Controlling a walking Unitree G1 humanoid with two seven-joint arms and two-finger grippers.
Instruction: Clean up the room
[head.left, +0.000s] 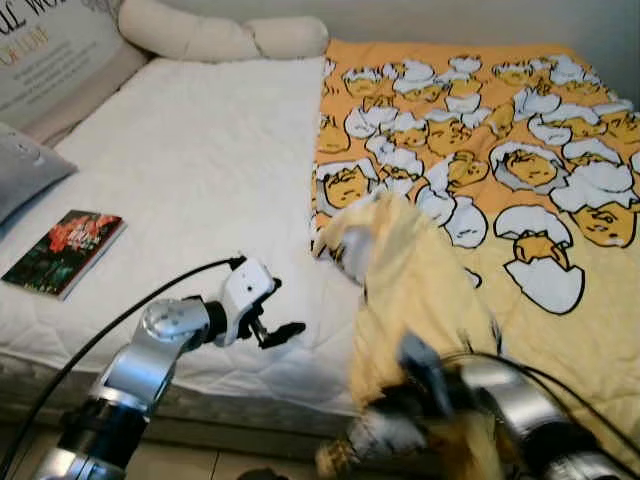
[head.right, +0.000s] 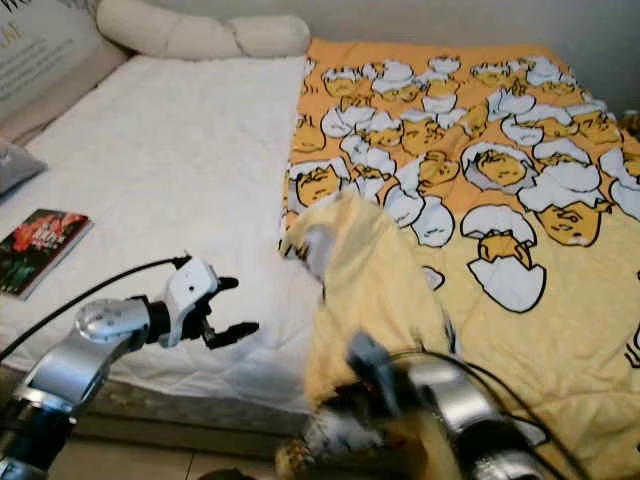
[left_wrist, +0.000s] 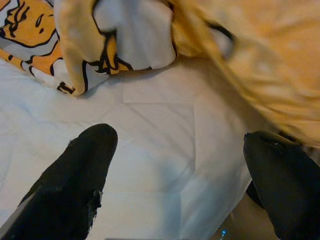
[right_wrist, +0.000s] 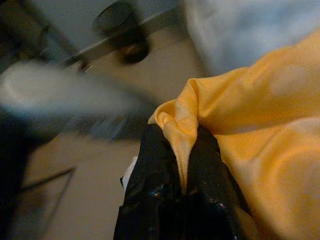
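An orange blanket (head.left: 480, 150) printed with white egg cartoons covers the right half of the bed. Its near left part is lifted and folded over, showing a plain yellow underside (head.left: 420, 290). My right gripper (right_wrist: 181, 137) is shut on a pinched fold of that yellow cloth, low at the bed's front edge, and looks blurred in the eye views (head.left: 405, 400). My left gripper (head.left: 283, 310) hangs open over the bare white mattress (head.left: 200, 160) near the front edge, just left of the lifted blanket corner (left_wrist: 80, 55), with nothing between its fingers.
A book (head.left: 62, 250) with a dark red cover lies at the mattress's left front. A grey pillow (head.left: 25, 170), a printed cushion (head.left: 50, 50) and a long cream bolster (head.left: 220, 38) sit at the head. Tiled floor (head.left: 190, 465) runs below the bed edge.
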